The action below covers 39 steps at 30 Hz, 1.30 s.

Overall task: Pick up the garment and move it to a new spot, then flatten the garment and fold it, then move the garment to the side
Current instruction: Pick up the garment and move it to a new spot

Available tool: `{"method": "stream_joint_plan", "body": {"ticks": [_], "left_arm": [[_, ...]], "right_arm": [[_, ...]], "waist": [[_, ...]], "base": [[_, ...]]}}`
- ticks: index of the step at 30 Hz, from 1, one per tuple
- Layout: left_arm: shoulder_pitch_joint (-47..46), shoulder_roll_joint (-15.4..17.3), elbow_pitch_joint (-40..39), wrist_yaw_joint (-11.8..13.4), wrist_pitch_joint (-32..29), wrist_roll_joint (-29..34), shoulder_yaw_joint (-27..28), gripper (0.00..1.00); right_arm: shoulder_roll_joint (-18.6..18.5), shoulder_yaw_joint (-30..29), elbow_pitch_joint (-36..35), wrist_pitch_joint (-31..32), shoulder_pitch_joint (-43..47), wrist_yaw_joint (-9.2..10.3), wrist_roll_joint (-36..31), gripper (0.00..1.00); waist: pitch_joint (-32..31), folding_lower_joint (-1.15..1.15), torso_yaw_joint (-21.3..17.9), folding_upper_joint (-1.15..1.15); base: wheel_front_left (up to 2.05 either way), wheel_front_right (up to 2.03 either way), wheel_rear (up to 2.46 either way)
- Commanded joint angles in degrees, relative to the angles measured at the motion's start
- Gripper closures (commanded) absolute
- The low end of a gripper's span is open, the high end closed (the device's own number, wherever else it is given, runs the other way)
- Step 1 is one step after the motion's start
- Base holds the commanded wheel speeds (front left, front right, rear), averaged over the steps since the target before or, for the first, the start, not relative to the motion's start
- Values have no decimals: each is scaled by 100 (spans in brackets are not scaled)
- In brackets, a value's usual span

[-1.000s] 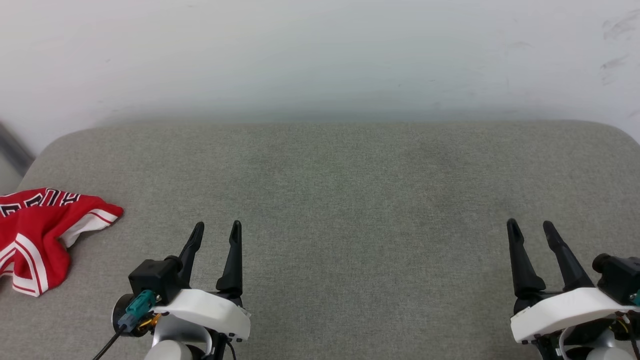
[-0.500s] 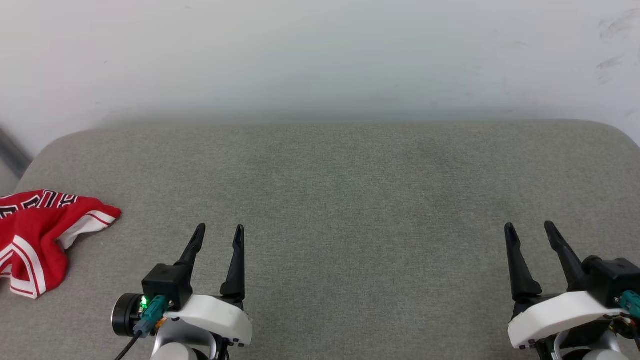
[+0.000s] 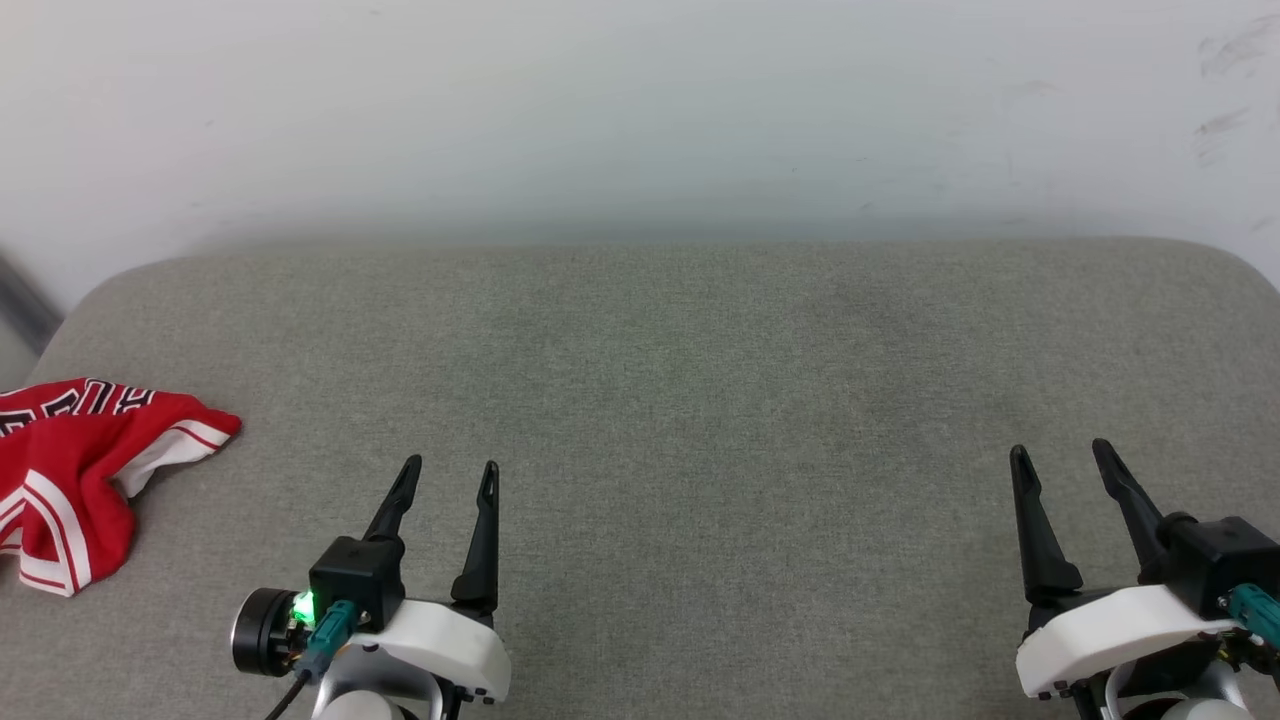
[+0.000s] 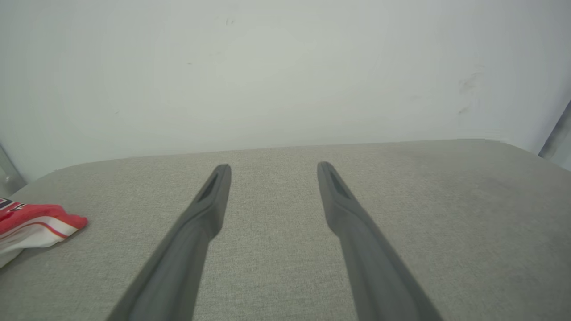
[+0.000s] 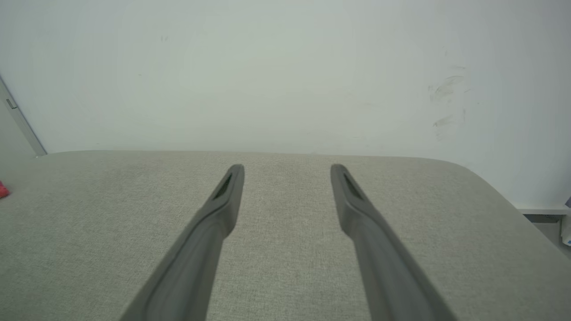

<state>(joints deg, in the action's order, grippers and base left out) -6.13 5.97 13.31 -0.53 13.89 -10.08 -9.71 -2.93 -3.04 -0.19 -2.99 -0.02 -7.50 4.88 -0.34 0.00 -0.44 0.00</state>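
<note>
The garment [image 3: 70, 470], red with white striped trim and black lettering, lies crumpled at the far left edge of the grey cushion, partly cut off by the head view's border. A corner of the garment [image 4: 35, 225] also shows at the left of the left wrist view, and a tiny red bit [image 5: 2, 190] at the left edge of the right wrist view. My left gripper [image 3: 450, 467] hovers open at the lower left, well right of the garment, nothing between its fingers. My right gripper [image 3: 1060, 450] is open and empty at the lower right.
The grey fabric cushion [image 3: 680, 380] spans the whole width, with rounded far corners and a pale wall [image 3: 640, 110] right behind it. A wide bare stretch of cushion lies between the two grippers.
My left gripper has drawn back a little toward the near edge and slid slightly right. The right gripper shifted only slightly. The garment has not moved.
</note>
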Motion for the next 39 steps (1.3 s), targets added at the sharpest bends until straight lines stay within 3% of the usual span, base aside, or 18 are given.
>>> {"method": "stream_joint_plan", "body": {"ticks": [1, 26, 33, 39], "left_arm": [[-68, -17, 28, -21, 58, 142, 2, 0], [-102, -146, 237, -148, 138, 312, 144, 0], [-175, -196, 264, -158, 133, 232, 198, 0], [-282, -193, 235, -133, 133, 211, 326, 0]], "right_arm": [[7, -2, -9, -42, -28, 2, -98, 0], [8, -16, 147, -211, -95, 2, -205, 0], [9, 114, -28, -183, -78, 2, -186, 0], [8, 220, -138, -121, -78, 2, -133, 0]], "waist": [[5, 0, 4, 0], [34, 0, 45, 0], [61, 0, 363, 0], [134, 0, 908, 0]], "base": [[0, 0, 0], [0, 0, 0], [0, 0, 0], [0, 0, 0]]}}
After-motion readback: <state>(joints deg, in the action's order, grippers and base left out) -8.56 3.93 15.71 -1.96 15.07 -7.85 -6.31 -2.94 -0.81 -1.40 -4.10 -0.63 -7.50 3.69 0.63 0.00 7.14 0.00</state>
